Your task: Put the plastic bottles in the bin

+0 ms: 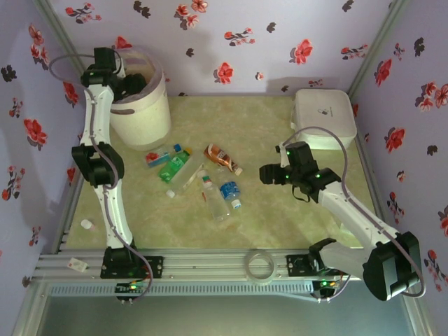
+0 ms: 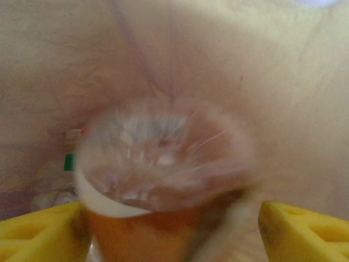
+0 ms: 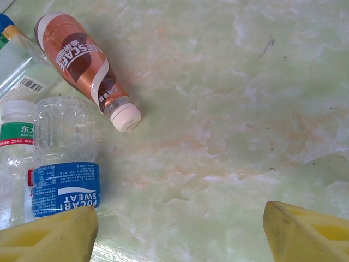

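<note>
**Bottle (image 2: 163, 180) at the bin (image 1: 148, 120)**
Inside lilac walls (image 1: 231, 63) with red flowers, our left jaws stand apart at the bin's mouth, the blurred orange-brown bottle between them. Our right jaws gape over the pale-green marbled desk (image 3: 245, 109), near loose bottles (image 1: 213, 196).

Inside the bin (image 2: 283, 87) a bottle (image 2: 163, 174) is all blur, its orange-brown lower end cut off below.

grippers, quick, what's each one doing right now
Left gripper: open, a blurred orange-brown bottle apparently loose between its fingers, over the bin.
Right gripper: open, holding nothing, above the table.
</note>
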You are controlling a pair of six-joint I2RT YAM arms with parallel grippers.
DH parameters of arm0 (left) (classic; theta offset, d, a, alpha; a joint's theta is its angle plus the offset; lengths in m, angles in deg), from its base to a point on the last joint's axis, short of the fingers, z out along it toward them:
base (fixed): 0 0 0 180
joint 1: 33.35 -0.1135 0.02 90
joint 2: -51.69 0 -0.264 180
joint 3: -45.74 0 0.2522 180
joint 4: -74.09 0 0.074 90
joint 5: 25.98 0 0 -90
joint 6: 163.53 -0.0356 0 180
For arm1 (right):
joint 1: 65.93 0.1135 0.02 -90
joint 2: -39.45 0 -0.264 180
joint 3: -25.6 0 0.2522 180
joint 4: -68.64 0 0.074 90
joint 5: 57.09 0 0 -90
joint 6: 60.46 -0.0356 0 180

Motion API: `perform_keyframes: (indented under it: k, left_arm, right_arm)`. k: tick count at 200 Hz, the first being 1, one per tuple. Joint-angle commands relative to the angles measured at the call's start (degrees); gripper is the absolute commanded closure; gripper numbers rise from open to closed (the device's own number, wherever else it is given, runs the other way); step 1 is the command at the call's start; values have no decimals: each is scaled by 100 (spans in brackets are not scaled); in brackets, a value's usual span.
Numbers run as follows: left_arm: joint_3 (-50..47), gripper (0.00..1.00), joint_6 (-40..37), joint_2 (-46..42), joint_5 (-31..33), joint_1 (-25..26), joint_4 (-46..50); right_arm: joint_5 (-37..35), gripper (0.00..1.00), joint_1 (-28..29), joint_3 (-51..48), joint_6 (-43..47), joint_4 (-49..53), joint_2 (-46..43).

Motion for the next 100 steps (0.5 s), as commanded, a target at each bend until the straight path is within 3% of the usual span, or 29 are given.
perform_keyframes:
  k: [1, 33, 100]
  left_arm:
    - [12, 13, -192, -18, 184, 2, 127]
    - [206, 1, -267, -223, 261, -2, 114]
    - [304, 0, -648, -1370, 855, 4, 61]
  right_arm:
    - [-91, 20, -29, -77, -4, -60, -28]
    - [-110, 19, -28, -160, -28, -146, -83]
    - [-249, 19, 96, -6, -70, 102, -16]
